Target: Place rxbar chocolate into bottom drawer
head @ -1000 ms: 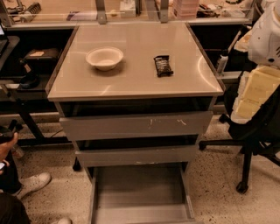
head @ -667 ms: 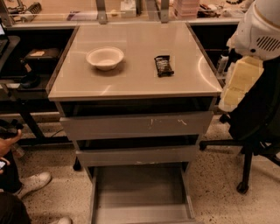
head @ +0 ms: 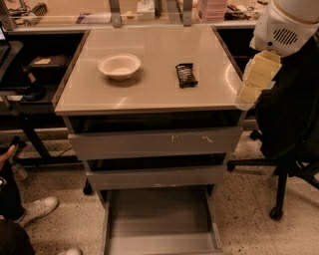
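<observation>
Obs., standing at the front of the cabinet.

Nearest, at 6 o'clock: the bottom drawer stands out towards me, a shallow grey tray with nothing in it that I can see. Judgement: it is open so the bar can be dropped straight in from above.

Above it are the middle drawer and the top drawer. Both sit further back than the bottom one, with dark gaps over their fronts, so the tray below is mostly uncovered.

Next, the surface, beige and glossy. The white bowl sits left of centre, upright.

The rxbar chocolate lies flat at roughly 3 o'clock from the bowl, well apart from it. Its long side runs front to back and nothing touches it. Not yet picked up.

At 3 o'clock from the bar, off the right edge of the surface, hangs the tool. It is a cream-coloured piece under the arm's white housing, pointing down and inward.

- It holds nothing that I can see.
- How far open it is, I cannot tell.

Judgement: approach stage. The tool must travel towards 9 o'clock over the bar before any grasp.

Periphery: a black office chair at 4 o'clock and someone's white shoe at 8 o'clock. Farthest, at 12 o'clock, a cluttered shelf.
</observation>
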Controlling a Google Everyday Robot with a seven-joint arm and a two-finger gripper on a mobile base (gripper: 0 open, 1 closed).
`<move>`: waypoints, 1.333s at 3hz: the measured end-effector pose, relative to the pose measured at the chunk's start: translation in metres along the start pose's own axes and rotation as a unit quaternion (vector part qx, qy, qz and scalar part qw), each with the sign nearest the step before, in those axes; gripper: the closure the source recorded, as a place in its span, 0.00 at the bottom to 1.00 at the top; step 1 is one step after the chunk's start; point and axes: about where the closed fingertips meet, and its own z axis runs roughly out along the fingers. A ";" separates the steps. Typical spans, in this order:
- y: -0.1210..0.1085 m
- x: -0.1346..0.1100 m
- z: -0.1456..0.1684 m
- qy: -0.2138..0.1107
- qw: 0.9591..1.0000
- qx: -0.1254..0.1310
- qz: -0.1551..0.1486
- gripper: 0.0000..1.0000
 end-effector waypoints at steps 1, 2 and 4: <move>-0.013 -0.027 0.020 -0.017 0.999 -0.001 0.033 0.00; -0.043 -0.069 0.049 -0.019 0.997 -0.006 0.078 0.00; -0.071 -0.102 0.076 -0.014 0.994 -0.011 0.112 0.00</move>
